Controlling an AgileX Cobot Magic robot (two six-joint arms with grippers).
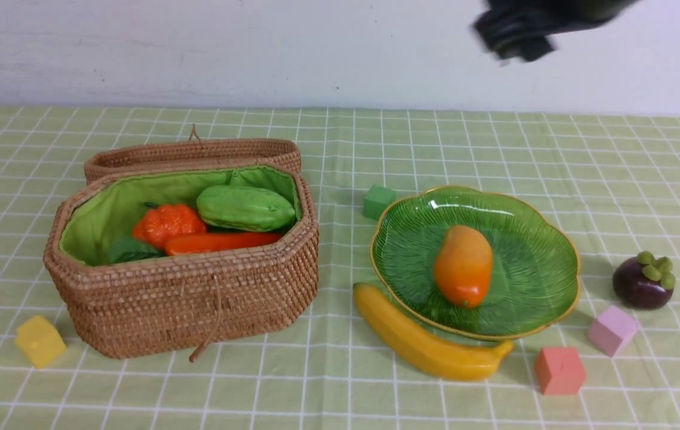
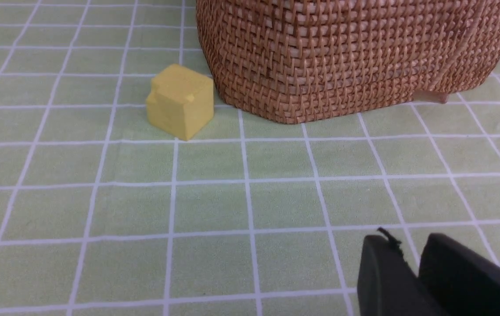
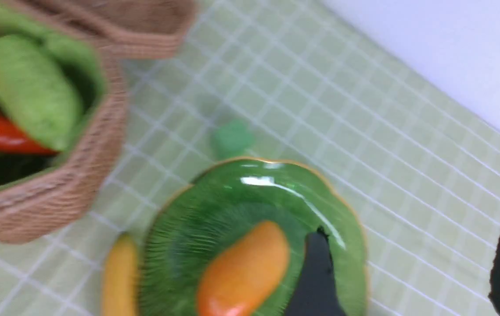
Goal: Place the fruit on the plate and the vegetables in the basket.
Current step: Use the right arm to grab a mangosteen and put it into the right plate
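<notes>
The mango point(image 1: 463, 264) lies on the green plate point(image 1: 531, 239). The banana point(image 1: 423, 343) lies on the cloth against the plate's near rim. The mangosteen point(image 1: 643, 280) stands on the cloth right of the plate. The open basket point(image 1: 196, 298) holds the pumpkin point(image 1: 166, 224), gourd point(image 1: 245, 208), red pepper point(image 1: 220, 242) and dark green leaves point(image 1: 128, 251); no white radish root shows. My right gripper point(image 3: 414, 232) hangs high above the plate's far side, blurred, open and empty. My left gripper point(image 2: 410, 240) is low over the cloth in front of the basket point(image 2: 342, 57), shut on nothing.
Foam cubes lie about: yellow point(image 1: 39, 340) at the basket's near left corner, green point(image 1: 378, 201) behind the plate, pink point(image 1: 612, 329) and red point(image 1: 559, 370) near its front right. The basket's lid point(image 1: 193, 154) lies open behind it. A white wall bounds the far table edge.
</notes>
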